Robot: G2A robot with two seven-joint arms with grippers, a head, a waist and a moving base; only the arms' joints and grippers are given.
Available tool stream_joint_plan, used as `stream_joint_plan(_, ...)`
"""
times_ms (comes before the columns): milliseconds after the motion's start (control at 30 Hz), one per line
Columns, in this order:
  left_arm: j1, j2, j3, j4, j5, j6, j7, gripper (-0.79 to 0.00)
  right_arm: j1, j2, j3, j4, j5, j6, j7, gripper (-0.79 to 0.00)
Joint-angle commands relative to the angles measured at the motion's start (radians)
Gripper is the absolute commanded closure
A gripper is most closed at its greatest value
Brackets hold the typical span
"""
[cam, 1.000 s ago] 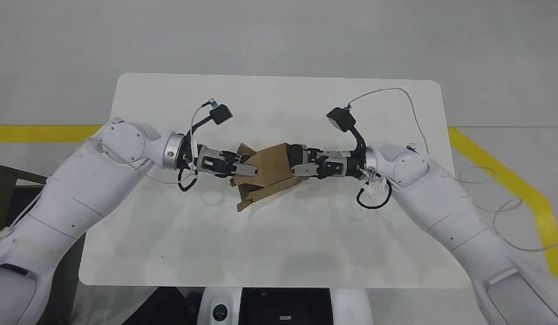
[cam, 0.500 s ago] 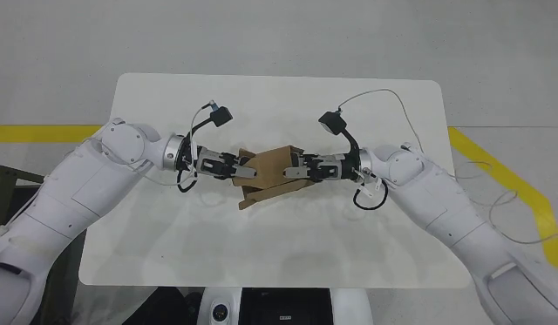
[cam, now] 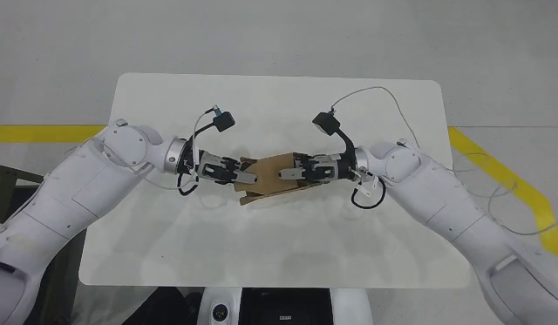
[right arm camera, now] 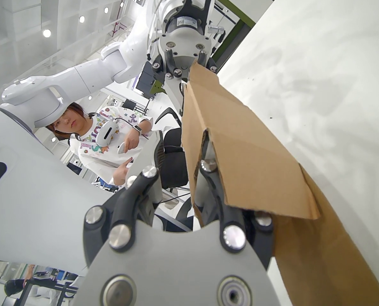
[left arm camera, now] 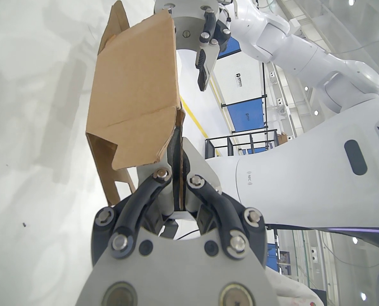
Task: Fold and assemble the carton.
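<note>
We see the carton (cam: pixel 272 175) over the middle of the white table (cam: pixel 366 107), between our two arms. It is a brown cardboard tube, partly squashed and not yet a box. Its long side runs left to right, and its left end dips a little toward the near edge of the table. It does not touch the table.

Our left gripper (left arm camera: pixel 176 148) is at the left end of the carton. Its fingers are pressed tight together on a thin edge of cardboard there, so this arm has hold of the carton.

Our right gripper (right arm camera: pixel 181 143) is at the right end, and it is partly open. One finger (right arm camera: pixel 154 154) is out in the open air. The other finger (right arm camera: pixel 207 160) is tucked under the cardboard. A wall of the carton stands between the two fingers, but they do not pinch it.

So both arms are right at the carton, one at each end, pointing at each other along its long side. We think the next move needs the right fingers to squeeze that wall.

Apart from that one finger, we see nothing inside the carton.
</note>
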Motion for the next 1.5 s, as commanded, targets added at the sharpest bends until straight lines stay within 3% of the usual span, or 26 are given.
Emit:
stream_joint_plan(0,-0.006,0.003,0.009,-0.001,0.0,-0.005,0.006,0.0,0.008,-0.003,-0.017,0.002,0.006,-0.003,-0.003,-0.172)
stream_joint_plan(67,-0.012,0.006,0.019,-0.001,0.0,-0.011,0.011,0.0,0.016,-0.005,-0.033,0.006,0.01,-0.006,-0.006,-0.142)
stream_joint_plan(167,-0.02,0.01,0.034,-0.001,0.0,-0.019,0.019,0.0,0.027,-0.008,-0.054,0.015,0.015,-0.014,-0.014,0.0)
stream_joint_plan(233,-0.026,0.012,0.043,-0.001,0.0,-0.023,0.023,-0.08,0.033,-0.008,-0.066,0.021,0.018,-0.018,-0.018,0.0)
stream_joint_plan(267,-0.028,0.014,0.048,-0.001,0.0,-0.027,0.027,-0.182,0.036,-0.008,-0.072,0.024,0.019,-0.021,-0.021,0.0)
stream_joint_plan(300,-0.031,0.016,0.053,-0.001,0.0,-0.03,0.03,-0.369,0.039,-0.008,-0.078,0.027,0.021,-0.023,-0.023,0.0)
stream_joint_plan(333,-0.033,0.017,0.057,0.001,-0.002,-0.033,0.033,-0.702,0.042,-0.008,-0.082,0.03,0.022,-0.025,-0.026,0.0)
stream_joint_plan(367,-0.035,0.019,0.061,0.002,-0.008,-0.035,0.036,-0.785,0.045,-0.007,-0.085,0.036,0.024,-0.03,-0.03,0.0)
stream_joint_plan(733,-0.026,0.032,0.036,-0.008,-0.221,0.014,-0.014,-0.785,0.06,-0.012,-0.108,0.079,0.013,-0.081,-0.081,0.0)
stream_joint_plan(1000,0.021,0.032,-0.071,-0.053,-0.413,0.117,-0.117,-0.785,0.066,-0.028,-0.111,0.103,0.002,-0.097,-0.098,0.0)
stream_joint_plan(1467,0.095,-0.03,-0.159,-0.073,-0.305,0.152,-0.151,-0.785,0.071,-0.053,-0.096,0.11,-0.026,-0.112,-0.112,0.0)
